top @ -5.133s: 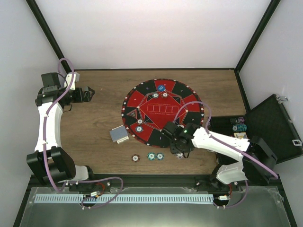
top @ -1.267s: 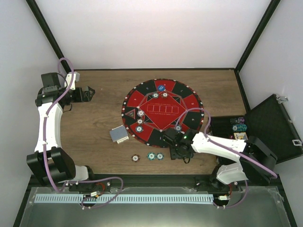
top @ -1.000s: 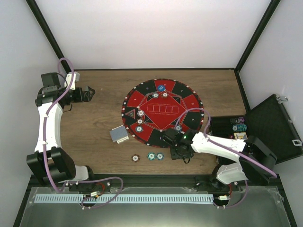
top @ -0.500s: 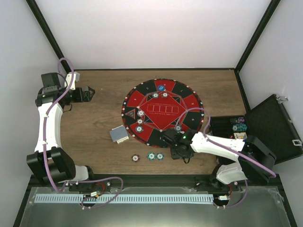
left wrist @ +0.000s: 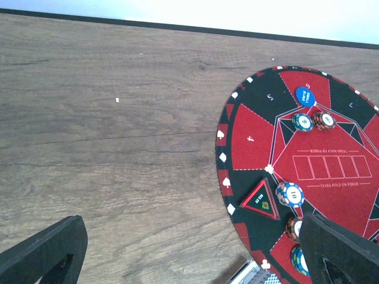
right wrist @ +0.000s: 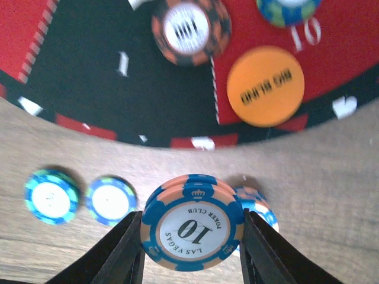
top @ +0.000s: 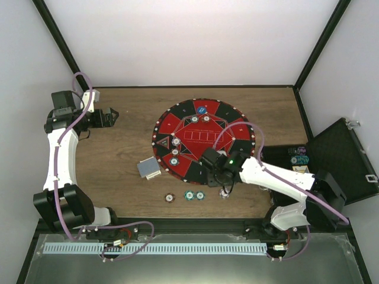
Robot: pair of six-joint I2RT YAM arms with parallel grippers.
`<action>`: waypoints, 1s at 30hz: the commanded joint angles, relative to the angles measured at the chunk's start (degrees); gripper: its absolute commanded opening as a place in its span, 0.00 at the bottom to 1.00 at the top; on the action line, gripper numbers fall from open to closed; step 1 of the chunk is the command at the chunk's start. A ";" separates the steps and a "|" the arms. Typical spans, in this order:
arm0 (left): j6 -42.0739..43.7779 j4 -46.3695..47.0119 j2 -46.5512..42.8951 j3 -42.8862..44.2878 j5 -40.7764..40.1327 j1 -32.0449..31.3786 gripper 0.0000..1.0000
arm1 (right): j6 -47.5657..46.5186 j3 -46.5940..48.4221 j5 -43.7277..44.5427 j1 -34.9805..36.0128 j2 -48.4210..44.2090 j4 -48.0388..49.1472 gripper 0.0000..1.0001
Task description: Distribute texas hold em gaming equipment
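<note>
Right gripper (right wrist: 192,251): jaws drawn in and clamped on a blue-and-salmon chip stack (right wrist: 192,228). The face reads 10, Las Vegas Poker Club. Two rims show, one on top of the other. The fingers (right wrist: 125,251) press the stack's edge from either side. The stack is clear of the wooden table (right wrist: 331,195).

Just behind the stack, on the right-finger side, a half-hidden chip (right wrist: 256,204) lies on the wood. Out past the left finger are a teal chip (right wrist: 51,196) and a blue chip (right wrist: 111,200), side by side with a small gap, both on the wood. Farther ahead of the jaws, on the round mat (right wrist: 89,89), are an orange disc (right wrist: 265,86) marked Big Blind and a brown chip (right wrist: 189,26).

Left gripper (left wrist: 189,254): jaws spread wide, nothing between them, bare wood below. Ahead and toward its right finger, on the mat, are a blue-and-white chip (left wrist: 290,194) and a triangular marker (left wrist: 260,201).

Card deck (top: 149,168): on the wood beside the mat's rim, well apart from both pairs of jaws.
</note>
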 commanded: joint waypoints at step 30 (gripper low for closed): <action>0.88 -0.32 0.06 0.25 0.07 0.29 1.00 | -30.72 67.99 4.77 -34.06 59.62 6.19 0.25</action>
